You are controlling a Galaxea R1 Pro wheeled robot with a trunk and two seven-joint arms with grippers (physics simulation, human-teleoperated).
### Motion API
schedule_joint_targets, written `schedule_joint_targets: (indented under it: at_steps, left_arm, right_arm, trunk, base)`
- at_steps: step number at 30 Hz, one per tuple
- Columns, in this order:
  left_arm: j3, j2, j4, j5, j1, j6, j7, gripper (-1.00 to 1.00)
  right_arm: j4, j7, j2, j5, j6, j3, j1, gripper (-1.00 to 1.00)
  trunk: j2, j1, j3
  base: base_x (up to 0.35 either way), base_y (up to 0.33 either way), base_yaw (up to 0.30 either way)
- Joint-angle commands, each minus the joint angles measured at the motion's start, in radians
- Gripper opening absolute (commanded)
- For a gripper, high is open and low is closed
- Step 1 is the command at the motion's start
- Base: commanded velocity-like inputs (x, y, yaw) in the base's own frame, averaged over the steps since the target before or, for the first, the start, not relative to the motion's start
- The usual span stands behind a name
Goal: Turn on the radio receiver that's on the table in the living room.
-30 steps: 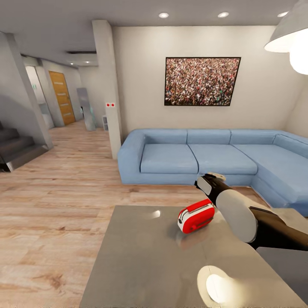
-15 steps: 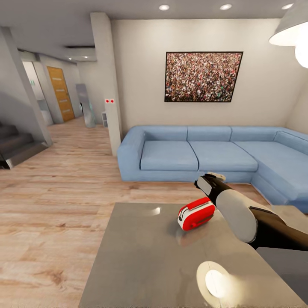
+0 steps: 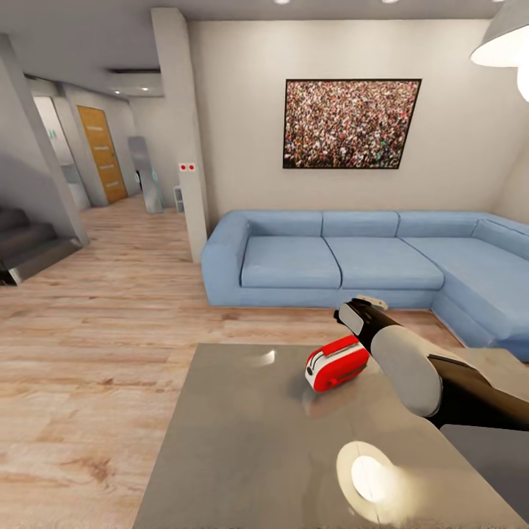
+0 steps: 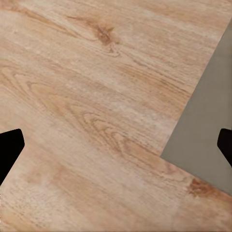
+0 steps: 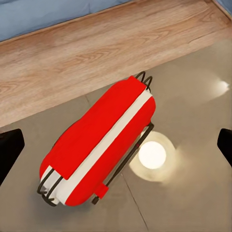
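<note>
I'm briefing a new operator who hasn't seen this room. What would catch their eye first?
The red radio receiver on the glossy grey table, with the right arm reaching over it. Behind it, the blue corner sofa runs along the wall under a large crowd picture.

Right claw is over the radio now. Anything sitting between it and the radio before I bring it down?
Nothing visible. In the right wrist view the radio receiver lies directly ahead between the open fingertips, with bare grey table around it. From the head view the right arm reaches beside it unobstructed.
</note>
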Motion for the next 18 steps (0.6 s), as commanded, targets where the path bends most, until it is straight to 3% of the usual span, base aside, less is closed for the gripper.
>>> schedule_joint_targets:
  at_steps: [1,18]
  left_arm:
    - [0.0,0.0,0.0,0.0,0.0,0.0,0.0,1.0]
    - [0.0,0.0,0.0,-0.001,0.0,0.0,0.0,1.0]
  right_arm:
    - [0.0,0.0,0.0,0.0,0.0,0.0,0.0,1.0]
    - [0.0,0.001,0.0,0.0,0.0,0.001,0.0,1.0]
  trunk:
    - [0.0,0.0,-0.002]
    - [0.0,0.0,-0.029]
  base:
    - [0.0,0.0,0.0]
    - [0.0,0.0,0.0]
